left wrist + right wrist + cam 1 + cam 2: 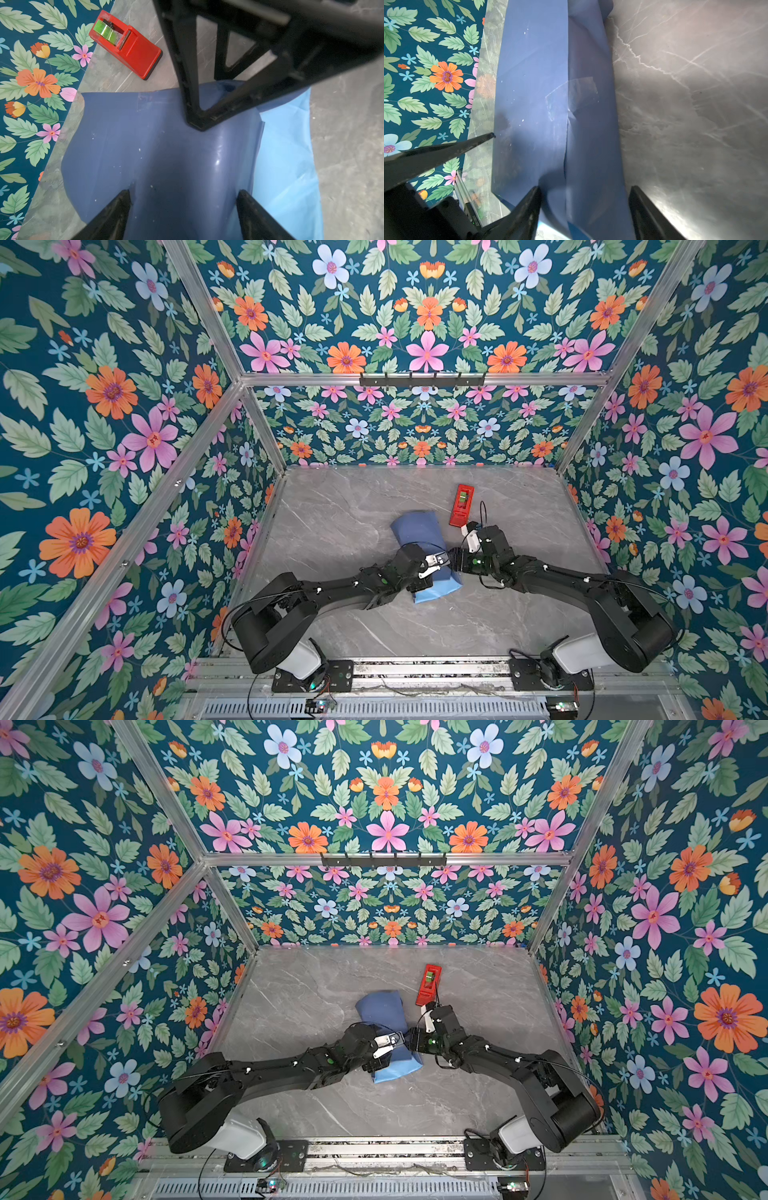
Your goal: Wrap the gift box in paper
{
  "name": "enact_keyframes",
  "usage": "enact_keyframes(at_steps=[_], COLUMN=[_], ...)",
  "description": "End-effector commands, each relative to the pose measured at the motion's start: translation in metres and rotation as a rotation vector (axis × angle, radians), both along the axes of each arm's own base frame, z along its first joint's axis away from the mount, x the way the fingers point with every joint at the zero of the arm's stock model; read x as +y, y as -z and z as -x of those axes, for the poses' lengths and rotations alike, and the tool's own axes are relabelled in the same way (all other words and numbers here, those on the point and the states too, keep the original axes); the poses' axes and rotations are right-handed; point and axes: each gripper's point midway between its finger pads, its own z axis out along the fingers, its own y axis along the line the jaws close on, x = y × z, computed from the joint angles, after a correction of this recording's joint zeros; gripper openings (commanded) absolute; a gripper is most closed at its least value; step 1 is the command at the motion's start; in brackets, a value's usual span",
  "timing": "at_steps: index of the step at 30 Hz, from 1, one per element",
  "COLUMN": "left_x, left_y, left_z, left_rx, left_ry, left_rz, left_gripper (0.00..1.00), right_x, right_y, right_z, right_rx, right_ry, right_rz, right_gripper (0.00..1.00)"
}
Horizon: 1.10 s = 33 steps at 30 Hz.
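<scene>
- Paper [417, 531] first, folks: it sits round the gift box as one long bundle, slate-blue face out. It lies on the table [332, 497] just beside the tape dispenser [461, 506], on the robot's side of it. The box is hidden inside, with no green showing.
- Nearest the robot, at the end farthest from the tape dispenser, a light-blue flap [436, 593] spills out loose onto the table. That end looks unfinished to me.
- Left gripper [184, 192] hangs over that same far-from-dispenser end. Its jaws are apart, straddling the bundle and clamped on nothing.
- Right gripper [584, 188] comes in from the tape dispenser's side, jaws also apart. In the left wrist view one finger points down at the top face; whether it touches or sits just above, I cannot tell.
- Closer to the tape dispenser, a clear tape strip [571, 97] bridges the long seam, so the main wrap seems held.
- Handling call: this sheet looks thin, glossy and creased. I judge it light, limp, slippery under hard fingers, and quick to crumple or tear if pinched hard. The box beneath should be stiff enough to press against.
- Best hold, I'd say, is to pinch the loose flap at its free edge. The other gripper can pin the bundle's top so it doesn't skate on the smooth table.
- Farthest out, the tape dispenser stands on its base with its green roll showing, and neither gripper is on it.
</scene>
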Motion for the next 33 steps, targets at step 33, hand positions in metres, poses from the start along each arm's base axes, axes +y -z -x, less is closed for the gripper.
enact_keyframes(at_steps=[33], left_x=[0.006], left_y=[0.038], left_z=[-0.008], left_rx=[0.004], left_ry=[0.007], left_rz=[-0.125], left_gripper=[0.75], right_x=[-0.061], right_y=[0.001], right_z=[0.017], right_rx=[0.035], right_ry=[0.092], right_rz=[0.118], right_gripper=[0.62])
